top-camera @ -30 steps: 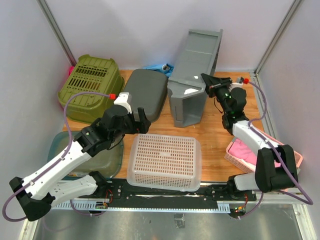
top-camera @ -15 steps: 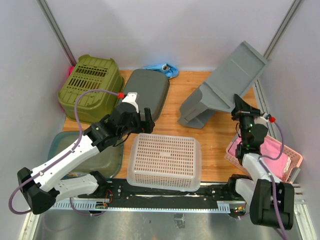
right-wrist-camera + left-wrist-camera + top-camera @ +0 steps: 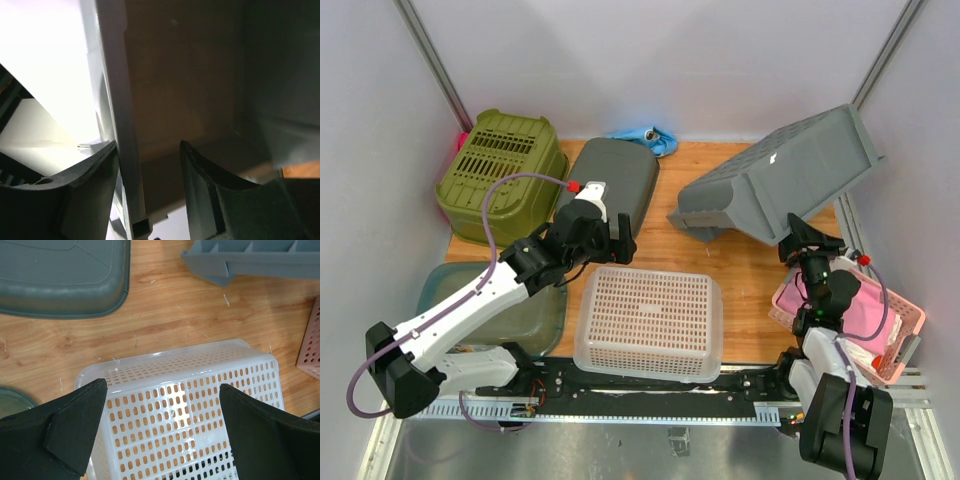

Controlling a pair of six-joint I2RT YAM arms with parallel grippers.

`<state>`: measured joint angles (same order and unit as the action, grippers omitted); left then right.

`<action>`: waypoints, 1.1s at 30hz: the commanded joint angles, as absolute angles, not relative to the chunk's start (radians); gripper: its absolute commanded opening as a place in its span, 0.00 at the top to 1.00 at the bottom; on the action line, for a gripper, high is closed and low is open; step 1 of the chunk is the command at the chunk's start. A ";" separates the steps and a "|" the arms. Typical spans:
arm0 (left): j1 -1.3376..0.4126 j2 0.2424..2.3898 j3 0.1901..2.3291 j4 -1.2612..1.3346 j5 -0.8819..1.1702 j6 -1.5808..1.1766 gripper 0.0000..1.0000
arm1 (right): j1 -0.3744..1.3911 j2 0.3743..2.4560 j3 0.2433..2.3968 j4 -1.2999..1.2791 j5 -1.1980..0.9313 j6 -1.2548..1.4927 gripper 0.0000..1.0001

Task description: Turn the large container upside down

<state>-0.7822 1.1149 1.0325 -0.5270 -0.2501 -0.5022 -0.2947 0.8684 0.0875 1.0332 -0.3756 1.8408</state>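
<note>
Container: large grey bin, far right of the wooden bench, tipped up on one edge.
Right hand: narrow, straddling the bin's rim wall.
Left hand: wide, holding nothing, over the white basket.
Handling: likely stiff, light, smooth plastic; the rim is the best hold.

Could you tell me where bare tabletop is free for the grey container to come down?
Bare wood lies between the dark grey tub, the white basket and the tilted grey container. The left side is crowded with bins.
</note>
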 commanded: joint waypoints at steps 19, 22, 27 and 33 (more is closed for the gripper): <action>-0.788 1.139 1.048 -0.468 -0.235 -0.469 0.01 | -0.301 0.996 0.489 0.205 -0.702 1.351 0.19; -0.789 1.139 1.046 -0.465 -0.232 -0.470 0.01 | -0.297 1.045 0.608 -0.056 -0.700 1.214 0.17; -0.788 1.141 1.047 -0.464 -0.233 -0.465 0.01 | -0.292 1.113 0.688 -0.182 -0.742 1.118 0.17; -0.788 1.144 1.048 -0.460 -0.227 -0.465 0.01 | -0.286 1.132 0.760 -0.281 -0.733 1.015 0.16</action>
<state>-0.7822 1.1378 1.0325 -0.4942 -0.2340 -0.4751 -0.2935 1.1324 0.6827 -0.1619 -0.7067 1.1358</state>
